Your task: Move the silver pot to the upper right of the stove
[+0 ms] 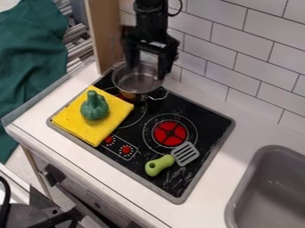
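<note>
The silver pot (140, 84) is placed at the back left of the stove (205, 121), close to the tiled wall (255, 62); the upper right is not yet reached. Above it the black gripper (147, 71) is held downwards. Its two fingers are spread, with a gap left between them, and nothing is seen to be pinched. Whether the pot is touched by them cannot be told. This pose is probably chosen so that the rim can be taken by one side, because the pot seems too wide to be clasped whole. The wire handle (158, 94) is turned towards the middle of the stove, so it could be caught on something during the move.

On the yellow pad (86, 127) the green vegetable (94, 107) is set, perhaps only to be kept off the stove top. The spatula (159, 165) is laid beside the red burner (170, 133), nearer the front; there it should not be disturbed if the pot is carried along the wall side. A lift, then a shift to the right, seems to be called for.

No brand or label can be read; around the red knobs (126, 150) only small pale marks are seen.
</note>
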{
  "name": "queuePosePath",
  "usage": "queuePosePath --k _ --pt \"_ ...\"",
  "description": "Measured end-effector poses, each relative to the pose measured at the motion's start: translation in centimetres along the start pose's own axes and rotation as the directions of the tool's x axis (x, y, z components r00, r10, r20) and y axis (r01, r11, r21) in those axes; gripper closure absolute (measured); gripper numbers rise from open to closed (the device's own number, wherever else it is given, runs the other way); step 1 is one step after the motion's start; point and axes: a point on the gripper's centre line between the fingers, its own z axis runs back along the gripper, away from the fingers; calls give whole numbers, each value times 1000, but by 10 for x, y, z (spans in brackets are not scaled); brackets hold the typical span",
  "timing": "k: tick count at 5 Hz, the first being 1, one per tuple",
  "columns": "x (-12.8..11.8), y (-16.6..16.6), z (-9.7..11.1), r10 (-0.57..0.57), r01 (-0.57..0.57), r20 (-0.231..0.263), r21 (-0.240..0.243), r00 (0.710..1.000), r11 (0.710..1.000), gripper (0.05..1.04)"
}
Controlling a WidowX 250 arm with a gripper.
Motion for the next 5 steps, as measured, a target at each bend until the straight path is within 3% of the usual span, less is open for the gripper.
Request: queuePosePath --k 1,3,5 --pt "1 9 -6 72 -71 -16 12 997 997 79" --pt "-5 47 -12 224 -225 22 19 974 974 79" --pt "4 63 -30 241 -241 13 24 970 970 79"
